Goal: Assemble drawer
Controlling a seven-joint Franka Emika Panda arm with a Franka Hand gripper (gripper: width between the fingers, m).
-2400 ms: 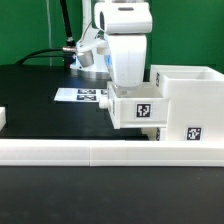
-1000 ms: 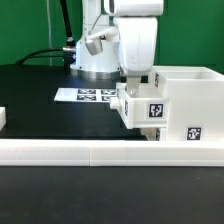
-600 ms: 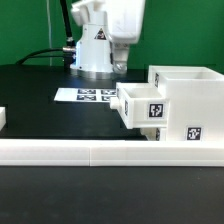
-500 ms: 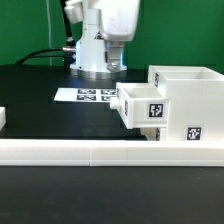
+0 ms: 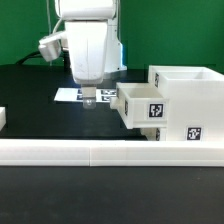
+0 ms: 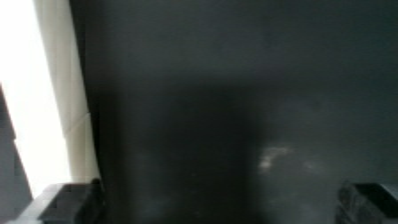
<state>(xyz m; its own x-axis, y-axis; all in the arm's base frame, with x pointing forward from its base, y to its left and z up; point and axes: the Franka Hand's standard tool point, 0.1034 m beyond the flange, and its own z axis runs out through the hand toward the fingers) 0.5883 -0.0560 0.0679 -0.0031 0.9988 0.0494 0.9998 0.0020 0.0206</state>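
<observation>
Robotics lab bench: black table point(image 5: 30, 105), green backdrop point(image 5: 25, 25) at 12 o'clock, marker board point(image 5: 78, 96), white rail point(image 5: 100, 152) at 6 o'clock.

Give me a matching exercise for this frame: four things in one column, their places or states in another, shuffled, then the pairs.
Things:
1. end effector
2. tray
3. housing
4. marker board

Places or states:
A. lies flat on the black table, partly behind the arm
B. sticks out of the housing's side
C. stands on the exterior view's right
D. hangs empty, holding nothing

Pairs: 1-D, 2-B, 3-C, 4-A
</observation>
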